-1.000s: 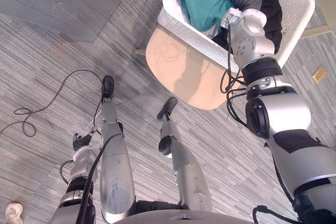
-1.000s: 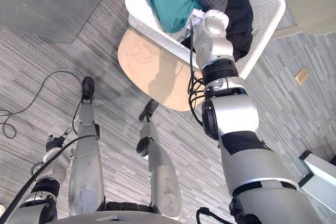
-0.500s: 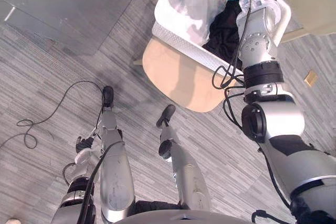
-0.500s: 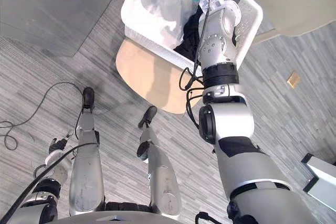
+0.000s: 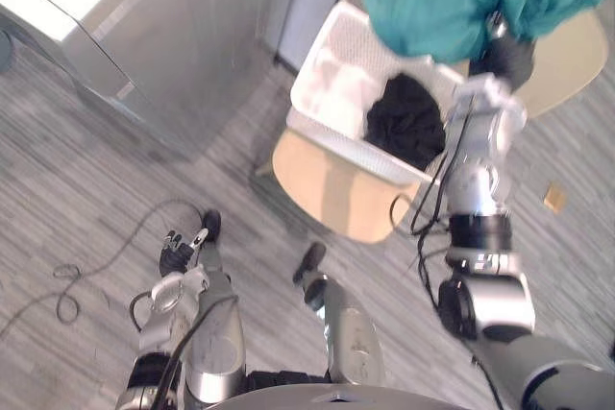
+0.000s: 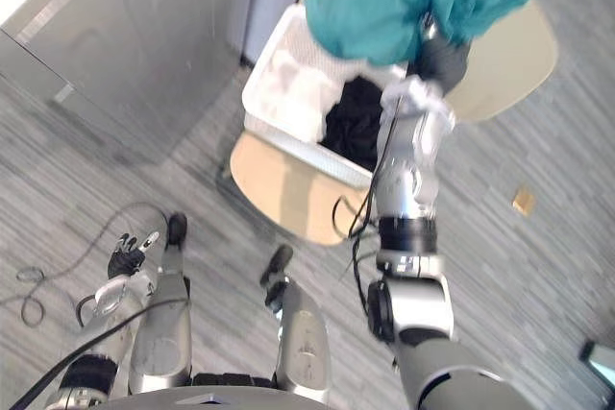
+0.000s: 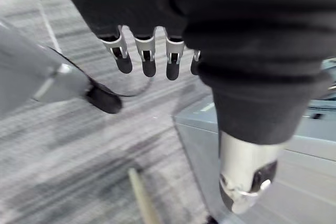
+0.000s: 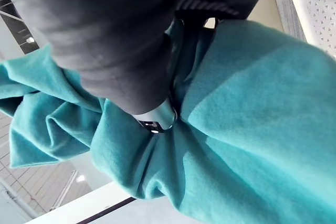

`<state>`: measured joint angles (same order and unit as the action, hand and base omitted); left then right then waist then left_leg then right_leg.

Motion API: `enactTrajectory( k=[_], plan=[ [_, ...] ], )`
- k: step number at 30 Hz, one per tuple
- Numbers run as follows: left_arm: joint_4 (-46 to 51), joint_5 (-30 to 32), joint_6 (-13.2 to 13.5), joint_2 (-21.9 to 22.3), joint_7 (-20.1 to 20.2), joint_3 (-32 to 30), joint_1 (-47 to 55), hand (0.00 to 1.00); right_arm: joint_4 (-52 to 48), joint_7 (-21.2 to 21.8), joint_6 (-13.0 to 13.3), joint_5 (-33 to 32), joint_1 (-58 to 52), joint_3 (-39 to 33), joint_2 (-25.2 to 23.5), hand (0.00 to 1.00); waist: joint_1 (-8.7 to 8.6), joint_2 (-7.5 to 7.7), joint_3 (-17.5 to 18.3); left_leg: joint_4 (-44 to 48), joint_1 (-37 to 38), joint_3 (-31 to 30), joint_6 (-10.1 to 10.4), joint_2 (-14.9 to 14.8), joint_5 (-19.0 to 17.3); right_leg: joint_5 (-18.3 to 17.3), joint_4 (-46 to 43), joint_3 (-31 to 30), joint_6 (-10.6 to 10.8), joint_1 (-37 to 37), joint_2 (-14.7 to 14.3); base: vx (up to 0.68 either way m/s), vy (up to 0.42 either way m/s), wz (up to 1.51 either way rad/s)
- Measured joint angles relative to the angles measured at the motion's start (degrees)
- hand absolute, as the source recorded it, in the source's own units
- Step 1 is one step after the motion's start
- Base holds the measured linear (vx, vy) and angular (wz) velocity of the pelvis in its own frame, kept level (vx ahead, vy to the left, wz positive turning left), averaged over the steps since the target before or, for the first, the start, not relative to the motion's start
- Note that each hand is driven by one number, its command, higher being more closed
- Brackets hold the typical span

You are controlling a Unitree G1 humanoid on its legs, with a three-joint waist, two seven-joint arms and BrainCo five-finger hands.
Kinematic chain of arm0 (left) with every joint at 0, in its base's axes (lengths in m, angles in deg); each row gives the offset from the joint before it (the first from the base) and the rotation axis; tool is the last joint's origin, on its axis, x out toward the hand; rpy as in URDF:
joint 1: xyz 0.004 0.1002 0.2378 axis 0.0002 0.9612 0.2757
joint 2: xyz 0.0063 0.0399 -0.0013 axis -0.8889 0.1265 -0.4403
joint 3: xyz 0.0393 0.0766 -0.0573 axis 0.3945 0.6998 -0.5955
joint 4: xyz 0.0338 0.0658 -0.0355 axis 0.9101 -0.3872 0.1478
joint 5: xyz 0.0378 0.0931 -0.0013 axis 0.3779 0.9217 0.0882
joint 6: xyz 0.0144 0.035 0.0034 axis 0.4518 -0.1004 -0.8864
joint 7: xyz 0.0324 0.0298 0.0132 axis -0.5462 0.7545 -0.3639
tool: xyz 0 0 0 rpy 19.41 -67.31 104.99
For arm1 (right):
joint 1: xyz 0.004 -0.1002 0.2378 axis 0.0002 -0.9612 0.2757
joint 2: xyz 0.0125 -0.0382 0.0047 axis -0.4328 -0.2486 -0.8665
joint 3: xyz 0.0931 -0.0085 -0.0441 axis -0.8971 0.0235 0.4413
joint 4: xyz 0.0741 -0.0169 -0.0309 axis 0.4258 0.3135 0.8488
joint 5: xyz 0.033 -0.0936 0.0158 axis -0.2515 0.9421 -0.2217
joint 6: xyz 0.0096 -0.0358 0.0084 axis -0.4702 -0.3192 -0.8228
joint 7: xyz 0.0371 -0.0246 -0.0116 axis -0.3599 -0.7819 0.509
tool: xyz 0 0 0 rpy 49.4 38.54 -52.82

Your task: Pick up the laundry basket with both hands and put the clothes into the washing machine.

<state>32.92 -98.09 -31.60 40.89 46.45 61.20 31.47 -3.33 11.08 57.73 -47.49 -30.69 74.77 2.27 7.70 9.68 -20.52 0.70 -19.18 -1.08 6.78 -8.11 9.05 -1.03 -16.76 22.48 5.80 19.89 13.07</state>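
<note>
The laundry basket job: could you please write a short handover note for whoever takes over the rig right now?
Left hand: open, hanging low at the robot's side, holding nothing.
Right hand: shut on the teal garment, held up above the laundry basket.
The basket sits on the beige chair with black clothes inside; neither hand is on it.
Done: one garment is out of the basket.
Left: loading this garment and the rest.
</note>
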Motion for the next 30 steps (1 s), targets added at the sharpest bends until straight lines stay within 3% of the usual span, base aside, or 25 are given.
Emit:
enactTrajectory(
  k=[2, 8, 15, 24, 28, 30],
  plan=[
    [7.56, 1.28, 0.03, 0.76, 0.78, -0.96, 3.04, 0.0, -2.34, 2.09, -1.31, 0.6, -6.64, 0.73, -1.49, 1.0, -0.08, -1.59, 3.87, -0.04, 1.9, 0.2, -0.63, 0.83, -0.43, 0.03, 0.65, 0.22, 0.25, -2.26, 0.77, 0.14, 0.009, 0.11],
    [17.44, 3.28, 1.18, 1.74, 0.8, -5.01, 3.82, 0.0, -2.75, 7.21, -4.41, 3.67, -12.87, 3.39, -3.14, 1.0, -1.6, -5.63, 9.33, -1.13, 5.96, 1.37, -0.69, 1.22, -0.81, 0.96, 3.88, 0.2, 1.32, -6.83, 0.69, 0.08, 0.006, -0.02],
    [24.52, 3.12, 1.06, 2.19, 0.6, -6.21, 3.43, 0.0, -2.77, 10.87, -8.59, 8.26, -15.77, 5.98, -3.58, 1.0, -3.42, -7.07, 13.68, -3.4, 12.76, 4.8, -0.47, 1.0, -1.61, 3.2, 9.53, -1.96, 1.88, -12.89, -0.47, 0.05, 0.002, -0.2],
    [24.58, 2.06, 0.57, 2.15, 0.55, -6.6, 3.9, 0.0, -3.58, 14.44, -11.81, 9.01, -18.2, 8.27, -3.72, 1.0, -2.89, -7.71, 17.57, -4.03, 16.43, 8.5, 0.11, 0.79, -2.5, 5.72, 13.85, -5.21, 1.34, -15.57, -1.4, -0.01, 0.015, -0.19],
    [25.08, 3.33, 0.7, 0.98, 0.68, -3.59, 3.9, 0.0, -7.08, 15.86, -12.27, 8.9, -20.72, 9.15, -4.73, 1.0, -2.93, -7.77, 18.28, -4.63, 17.27, 10.33, -0.15, 0.9, -2.69, 6.31, 15.54, -6.18, 1.18, -15.94, -1.41, -0.07, 0.022, -0.04],
    [25.61, 3.31, 0.71, -1.94, 5.24, 3.44, 3.09, 0.0, -7.08, 16.37, -12.31, 8.89, -20.91, 9.95, -5.41, 1.0, -3.39, -7.88, 19.07, -5.13, 17.26, 11.46, -0.11, 0.91, -2.66, 6.37, 15.98, -6.42, 1.09, -15.84, -1.3, -0.06, 0.025, -0.03]
  ],
)
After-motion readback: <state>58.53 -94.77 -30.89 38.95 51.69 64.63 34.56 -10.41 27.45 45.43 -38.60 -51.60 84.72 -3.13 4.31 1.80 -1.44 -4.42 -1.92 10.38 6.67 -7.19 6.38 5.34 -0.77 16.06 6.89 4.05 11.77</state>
